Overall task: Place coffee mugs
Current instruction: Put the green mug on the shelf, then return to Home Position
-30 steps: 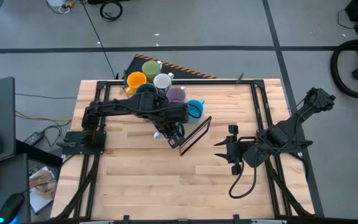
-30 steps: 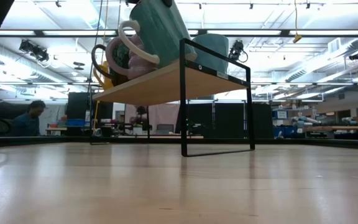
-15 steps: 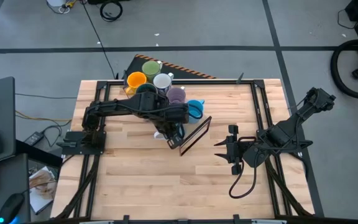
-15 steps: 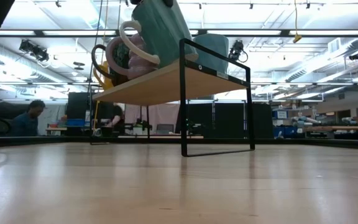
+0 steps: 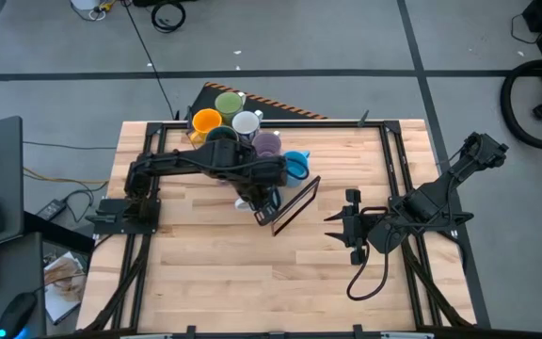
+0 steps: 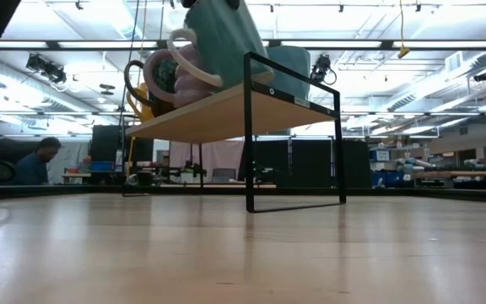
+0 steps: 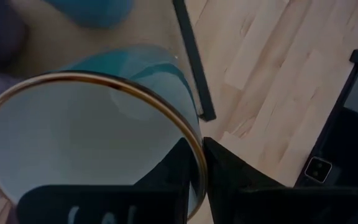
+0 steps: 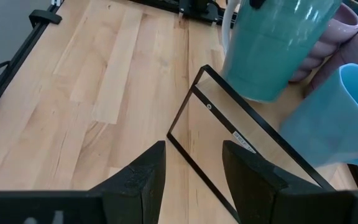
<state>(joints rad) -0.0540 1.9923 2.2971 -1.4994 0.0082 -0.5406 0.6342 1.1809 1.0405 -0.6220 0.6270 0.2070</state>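
High view: my left gripper (image 5: 263,202) sits over the shelf (image 5: 294,207); my right gripper (image 5: 340,228) waits nearby. Left wrist view: my fingers pinch the teal mug (image 7: 98,124) by its rim. Right wrist view: my fingers (image 8: 145,180) stand apart, empty, facing that mug above the shelf's edge.

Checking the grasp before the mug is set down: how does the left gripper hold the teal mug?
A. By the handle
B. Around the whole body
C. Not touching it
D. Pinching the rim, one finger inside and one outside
D: in the left wrist view, the left gripper pinches the rim wall of the teal mug, one finger inside and one outside.
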